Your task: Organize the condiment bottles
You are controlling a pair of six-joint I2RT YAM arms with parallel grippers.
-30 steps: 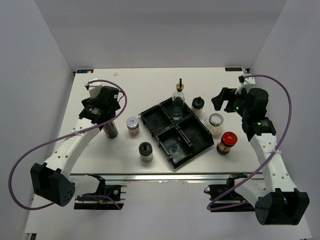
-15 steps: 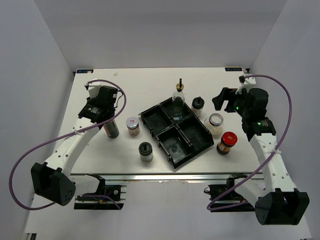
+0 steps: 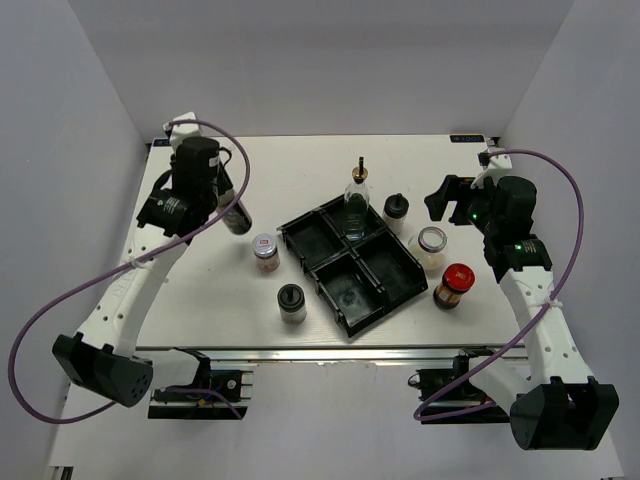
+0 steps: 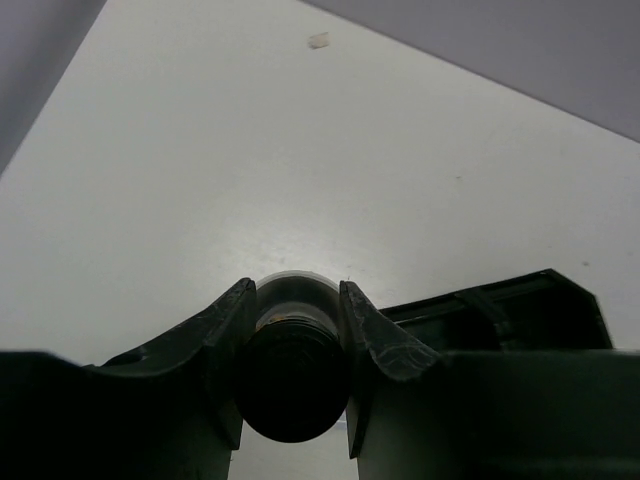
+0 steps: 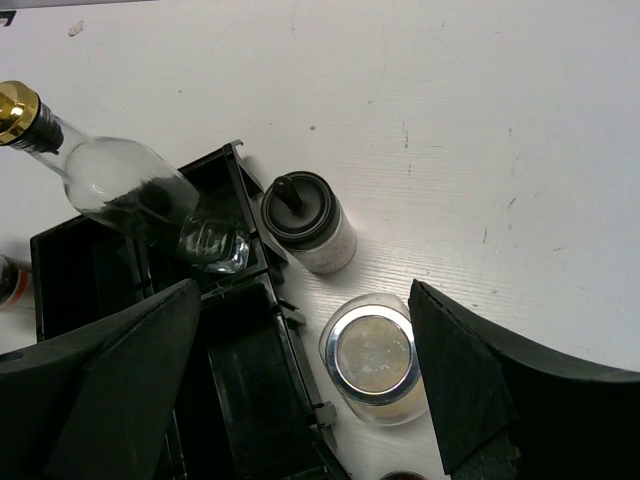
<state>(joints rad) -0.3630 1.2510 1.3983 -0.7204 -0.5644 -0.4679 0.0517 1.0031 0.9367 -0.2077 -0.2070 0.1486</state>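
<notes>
Black tray point(image 3: 390, 268) holds only the gold-spouted bottle point(image 3: 355, 203) so far. Left gripper point(image 4: 293, 330), clamped on the tall dark bottle point(image 3: 237, 215), has lifted it off the table, tilted, left of the tray; transfer likely begun. Right gripper point(image 3: 440, 200) hangs spread over the silver-lidded jar point(image 5: 375, 360).
</notes>
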